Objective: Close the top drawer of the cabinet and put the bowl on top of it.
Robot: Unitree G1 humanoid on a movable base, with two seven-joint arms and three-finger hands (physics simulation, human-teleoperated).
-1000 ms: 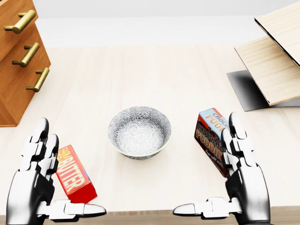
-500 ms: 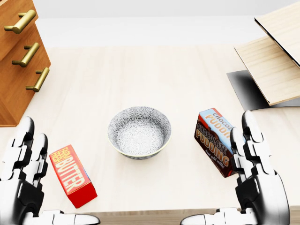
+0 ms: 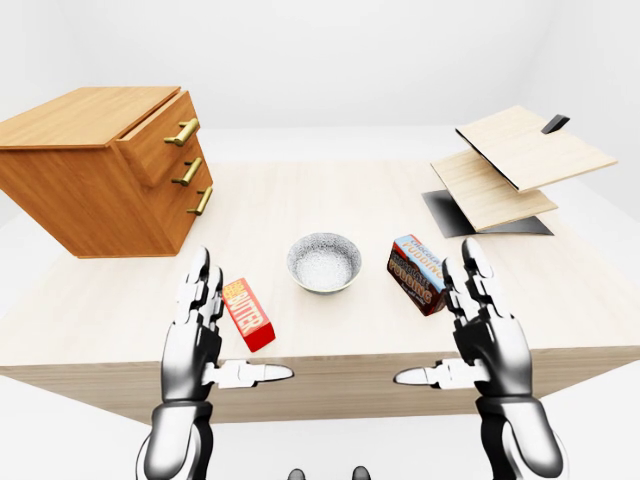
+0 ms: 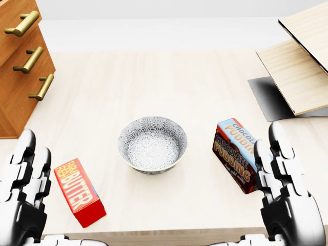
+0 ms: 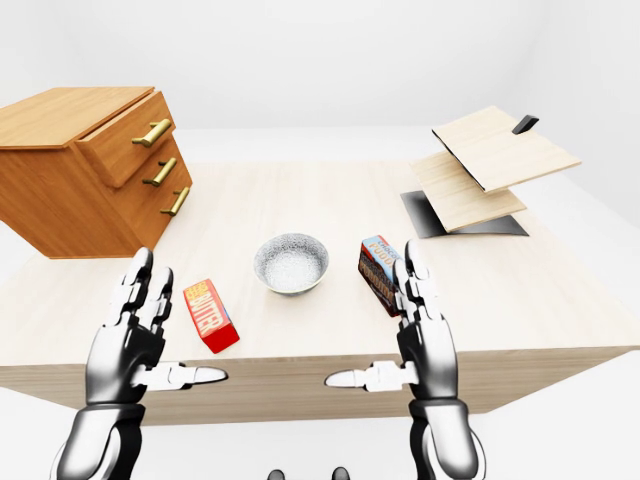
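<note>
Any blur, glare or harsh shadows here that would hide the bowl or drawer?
Head view: sharp and evenly lit; the bowl casts only a faint shadow; the left hand and right hand are cropped by the bottom edge. Left-eye view: no blur or glare; the cabinet and its protruding top drawer read clearly against a plain white backdrop.

Blank white simulated room (wooden table [image 3: 320,195])

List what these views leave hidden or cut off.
- Head view: the cabinet is cut by the left and top edges; its top is out of frame.
- Eye views: the top drawer hides its inside under the cabinet top.
- Head view: the right hand covers the right edge of the pudding box.
</note>
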